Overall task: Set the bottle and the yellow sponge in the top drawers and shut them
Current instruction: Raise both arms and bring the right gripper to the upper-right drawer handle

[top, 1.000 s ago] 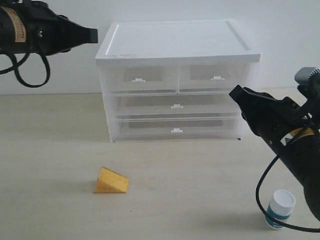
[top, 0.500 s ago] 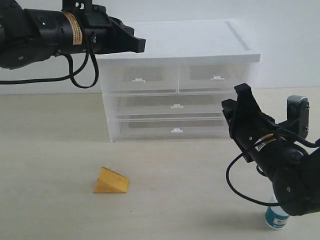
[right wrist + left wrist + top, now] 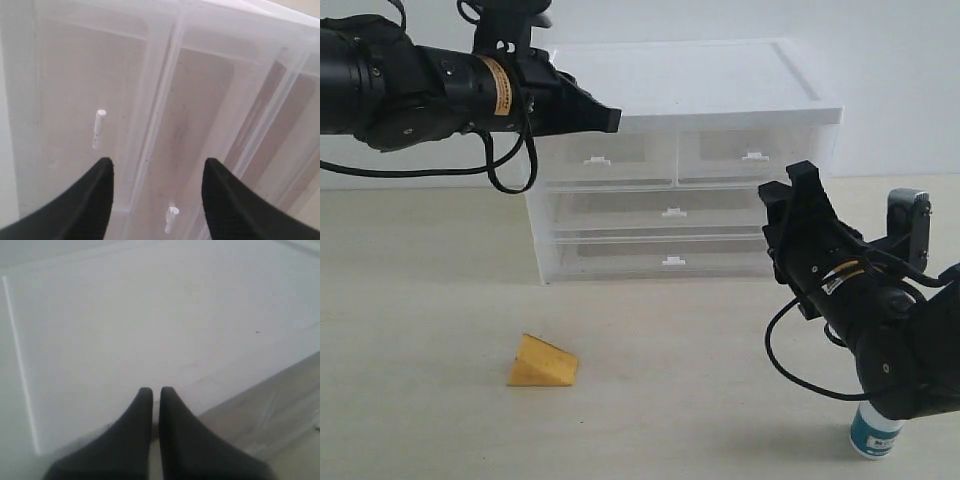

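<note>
Showing bottle (image 3: 873, 432), yellow sponge (image 3: 544, 362) exterior-only; left gripper (image 3: 156, 391) pinched, right gripper (image 3: 158, 162) half open.

Open table (image 3: 420, 300) round the yellow sponge (image 3: 543, 362); right arm (image 3: 890, 340) low over the bottle (image 3: 872, 435); right hand (image 3: 788, 182) near the drawer unit (image 3: 670, 210).

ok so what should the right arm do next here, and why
Probably ease the right gripper forward and up to the white handle of the right top drawer, ready to grip it. Its jaws stand open, facing the drawer unit and short of it. That drawer and the left top drawer are shut, while the yellow sponge and the bottle sit on the table.
</note>
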You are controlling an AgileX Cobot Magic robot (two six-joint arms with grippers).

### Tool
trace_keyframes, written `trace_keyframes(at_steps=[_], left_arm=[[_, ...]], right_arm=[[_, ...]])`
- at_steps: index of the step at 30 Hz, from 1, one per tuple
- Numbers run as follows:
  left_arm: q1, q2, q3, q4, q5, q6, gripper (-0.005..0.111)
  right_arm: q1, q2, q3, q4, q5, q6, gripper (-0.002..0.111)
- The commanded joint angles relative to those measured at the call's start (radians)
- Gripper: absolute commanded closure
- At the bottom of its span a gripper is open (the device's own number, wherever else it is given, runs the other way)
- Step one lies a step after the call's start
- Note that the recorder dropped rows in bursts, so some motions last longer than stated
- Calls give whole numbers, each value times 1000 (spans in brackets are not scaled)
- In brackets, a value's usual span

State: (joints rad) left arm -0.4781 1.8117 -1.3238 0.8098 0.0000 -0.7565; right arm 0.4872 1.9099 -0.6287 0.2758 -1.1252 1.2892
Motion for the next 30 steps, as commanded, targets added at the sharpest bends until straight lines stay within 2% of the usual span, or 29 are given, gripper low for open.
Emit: trace_keyframes(at_steps=[1,6,9,15,19,30], left_arm=[[-20,1,-8,-33,45,-14,103],[-24,-62,-8,-68,99,-14,103],[-48,-107,-8,-88,178,9,103],[-101,-74,-4,-119,198,17,103],[-101,-20,-4,-115,163,17,103],[-55,1,-38,-115,106,17,103]], right_arm=[[1,-3,-2,6,9,-14,60],[1,-3,-2,6,9,-32,60],[1,-3,-2,10,9,-43,60],[1,-3,-27,11,39,-43,60],[1,-3,-63,11,105,-50,60],[1,-3,-63,25,106,-60,60]])
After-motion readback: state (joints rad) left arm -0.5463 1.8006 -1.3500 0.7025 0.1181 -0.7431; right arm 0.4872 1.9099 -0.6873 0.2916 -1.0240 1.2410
